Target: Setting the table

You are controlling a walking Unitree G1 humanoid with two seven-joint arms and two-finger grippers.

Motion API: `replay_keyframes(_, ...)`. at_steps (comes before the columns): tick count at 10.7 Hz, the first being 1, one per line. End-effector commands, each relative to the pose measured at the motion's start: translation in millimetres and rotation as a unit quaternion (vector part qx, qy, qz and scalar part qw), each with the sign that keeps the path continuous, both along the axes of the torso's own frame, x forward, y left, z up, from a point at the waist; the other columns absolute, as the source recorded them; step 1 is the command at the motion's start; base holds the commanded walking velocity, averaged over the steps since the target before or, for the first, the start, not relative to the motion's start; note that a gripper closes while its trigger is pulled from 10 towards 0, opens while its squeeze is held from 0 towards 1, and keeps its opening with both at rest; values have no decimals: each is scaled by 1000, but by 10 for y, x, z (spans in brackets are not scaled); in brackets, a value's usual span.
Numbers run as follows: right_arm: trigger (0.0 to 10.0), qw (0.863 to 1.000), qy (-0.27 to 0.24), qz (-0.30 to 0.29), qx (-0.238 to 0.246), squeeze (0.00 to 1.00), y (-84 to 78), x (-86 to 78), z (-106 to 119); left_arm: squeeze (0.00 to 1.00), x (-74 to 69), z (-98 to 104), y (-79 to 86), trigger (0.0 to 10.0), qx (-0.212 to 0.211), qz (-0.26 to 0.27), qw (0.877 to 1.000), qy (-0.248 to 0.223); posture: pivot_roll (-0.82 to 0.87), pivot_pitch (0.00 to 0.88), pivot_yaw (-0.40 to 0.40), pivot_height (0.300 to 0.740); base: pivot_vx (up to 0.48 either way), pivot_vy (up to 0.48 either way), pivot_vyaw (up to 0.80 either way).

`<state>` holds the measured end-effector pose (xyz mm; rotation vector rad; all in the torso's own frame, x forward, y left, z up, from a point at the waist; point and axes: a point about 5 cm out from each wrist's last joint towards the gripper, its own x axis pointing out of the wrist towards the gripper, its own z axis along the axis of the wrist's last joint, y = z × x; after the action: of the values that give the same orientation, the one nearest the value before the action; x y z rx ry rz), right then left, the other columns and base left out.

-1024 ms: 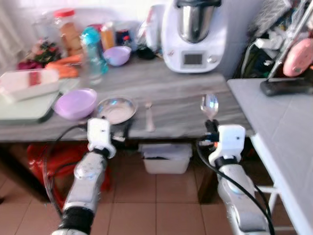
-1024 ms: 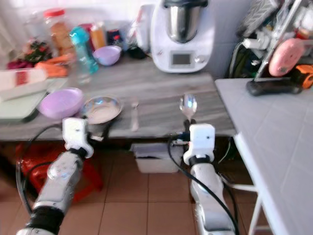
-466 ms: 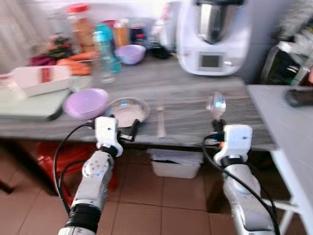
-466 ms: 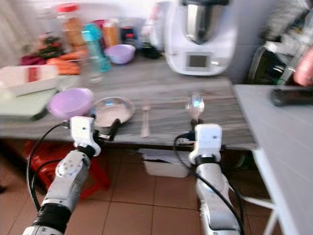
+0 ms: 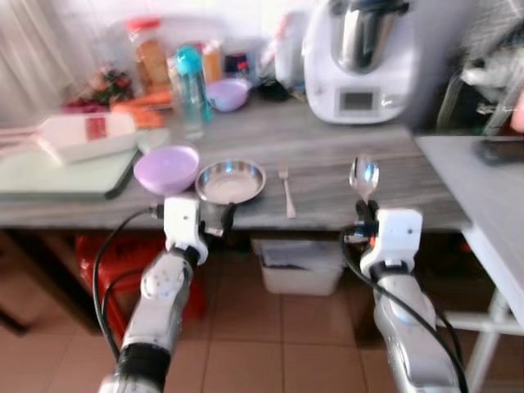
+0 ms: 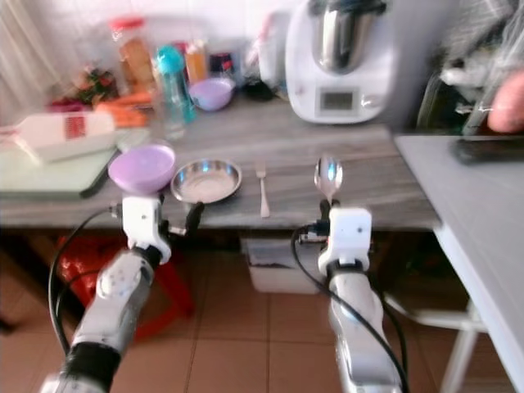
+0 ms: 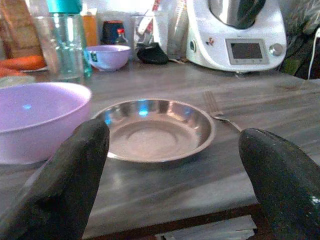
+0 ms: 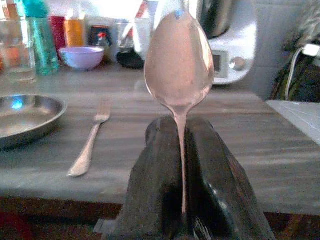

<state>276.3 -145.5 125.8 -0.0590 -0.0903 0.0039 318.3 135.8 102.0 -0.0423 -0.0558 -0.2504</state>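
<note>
The right gripper [image 8: 181, 150] pinches the spoon [image 8: 179, 60] upright by its handle; the left gripper [image 7: 170, 165] gapes before the steel plate [image 7: 152, 130].

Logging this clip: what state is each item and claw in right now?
Spoon: upright, clamped in right claw.
Left claw: open, empty, facing the steel plate.
Steel plate: on table, empty.
Fork: flat on table, beside plate.
Purple bowl: upright beside the plate.

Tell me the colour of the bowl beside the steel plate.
Lilac bowl, clearest in the left wrist view.
</note>
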Motion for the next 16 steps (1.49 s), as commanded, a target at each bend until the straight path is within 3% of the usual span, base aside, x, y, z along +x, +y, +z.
replay_keyframes(1,10000,1000,-14,9,3,0,51,23,68,0,11,48,43,10000,1,1,1000,-10,-15,0,47,740,0,0,0)
replay_keyframes(5,10000,1000,-16,11,3,0,61,24,67,0,0,80,33,10000,7,-6,1000,-21,-15,3,50,740,64,0,0)
replay_keyframes(16,10000,1000,-12,8,4,0,58,6,47,0,-29,65,-23,10000,7,-24,1000,-18,-17,10,54,740,334,0,0)
